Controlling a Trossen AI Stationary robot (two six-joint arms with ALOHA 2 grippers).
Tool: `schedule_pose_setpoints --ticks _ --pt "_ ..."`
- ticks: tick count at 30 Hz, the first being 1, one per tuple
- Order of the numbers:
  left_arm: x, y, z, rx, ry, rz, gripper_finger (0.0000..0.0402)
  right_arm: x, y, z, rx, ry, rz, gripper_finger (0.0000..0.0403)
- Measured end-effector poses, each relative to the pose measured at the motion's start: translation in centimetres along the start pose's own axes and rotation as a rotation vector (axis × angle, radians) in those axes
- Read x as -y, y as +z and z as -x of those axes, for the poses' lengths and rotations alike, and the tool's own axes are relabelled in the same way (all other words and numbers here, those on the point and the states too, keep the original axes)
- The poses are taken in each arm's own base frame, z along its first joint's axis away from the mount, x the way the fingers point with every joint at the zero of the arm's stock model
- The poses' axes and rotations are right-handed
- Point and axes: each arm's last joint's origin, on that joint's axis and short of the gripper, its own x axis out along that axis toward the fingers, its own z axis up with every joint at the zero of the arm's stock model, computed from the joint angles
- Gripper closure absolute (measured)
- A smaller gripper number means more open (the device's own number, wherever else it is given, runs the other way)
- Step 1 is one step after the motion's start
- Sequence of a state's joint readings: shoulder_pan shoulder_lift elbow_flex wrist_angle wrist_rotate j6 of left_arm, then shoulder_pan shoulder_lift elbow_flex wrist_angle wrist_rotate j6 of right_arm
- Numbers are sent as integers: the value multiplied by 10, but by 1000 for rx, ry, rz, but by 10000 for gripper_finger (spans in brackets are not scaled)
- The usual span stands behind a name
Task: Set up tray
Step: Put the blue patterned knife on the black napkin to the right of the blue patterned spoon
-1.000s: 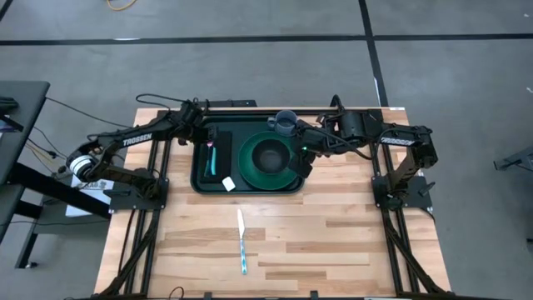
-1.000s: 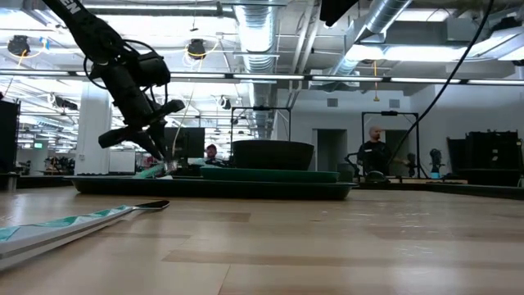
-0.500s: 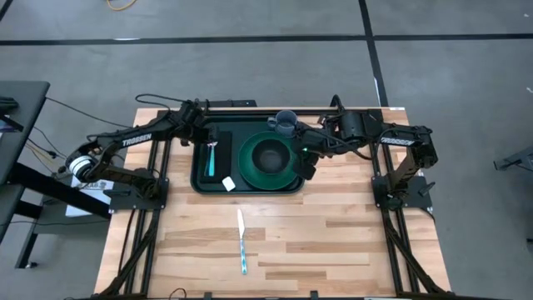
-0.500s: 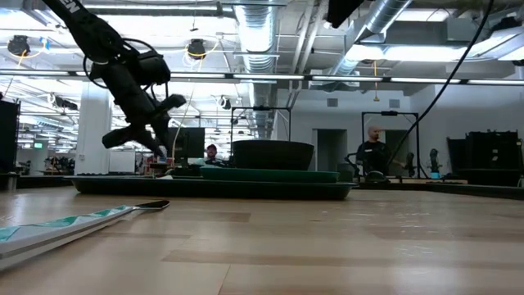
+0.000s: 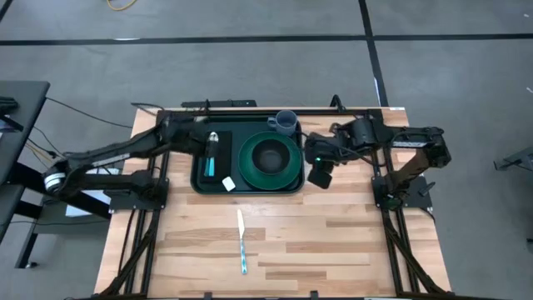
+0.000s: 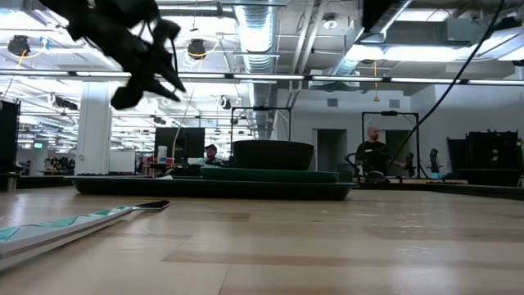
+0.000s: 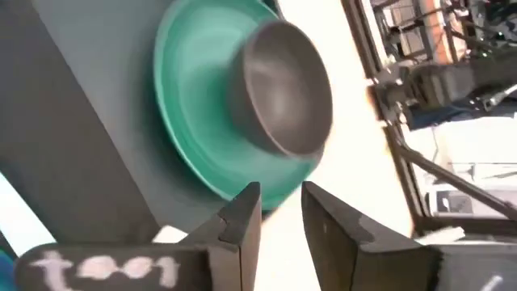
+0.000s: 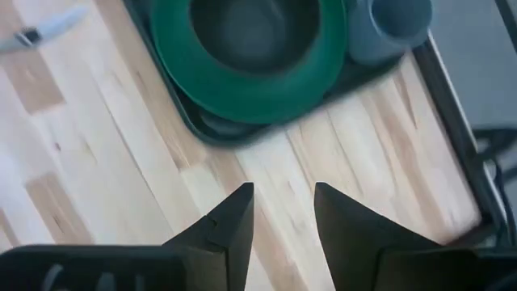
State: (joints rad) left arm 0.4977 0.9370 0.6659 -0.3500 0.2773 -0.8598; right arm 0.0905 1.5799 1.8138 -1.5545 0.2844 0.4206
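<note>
- The tray [image 5: 250, 185] lies near the worktop's [image 5: 333, 250] far edge.
- Left pincer [image 7: 280, 212], by the far-left corner, and right pincer [image 8: 283, 220], beyond the tray's right rim: fingers apart, empty.
- Risk: either arm sweeping low could nudge the tray.

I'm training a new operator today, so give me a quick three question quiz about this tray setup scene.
1. True or false: the bowl sits on the green plate.
2. Where is the knife? A) on the tray B) on the bare table in front of the tray C) in the right tool
3. Fill in: the grey cup stands at the tray's far ____ corner.

Key: 1 true. 2 B. 3 right. Both the left tool and the right tool are open and empty.
</note>
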Motion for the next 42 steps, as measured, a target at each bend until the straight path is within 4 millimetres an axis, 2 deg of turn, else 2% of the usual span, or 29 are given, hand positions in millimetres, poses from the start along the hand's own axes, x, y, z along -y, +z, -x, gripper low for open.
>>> schedule_pose_setpoints --ticks 7,14,21,33,42 --pt "31 -53 9 -79 -3 55 324 6 -41 -14 -8 9 -159 280" --pt "49 -103 3 -142 39 134 325 1 -68 -38 18 170 -331 281" --pt "68 -144 -3 -224 80 164 325 -6 -74 -58 -21 257 -400 281" --pt "111 -199 -23 -320 209 99 325 -8 -73 -57 -26 288 -443 281" --pt "134 -240 -49 -329 275 192 325 -6 -82 -58 -106 246 -359 281"
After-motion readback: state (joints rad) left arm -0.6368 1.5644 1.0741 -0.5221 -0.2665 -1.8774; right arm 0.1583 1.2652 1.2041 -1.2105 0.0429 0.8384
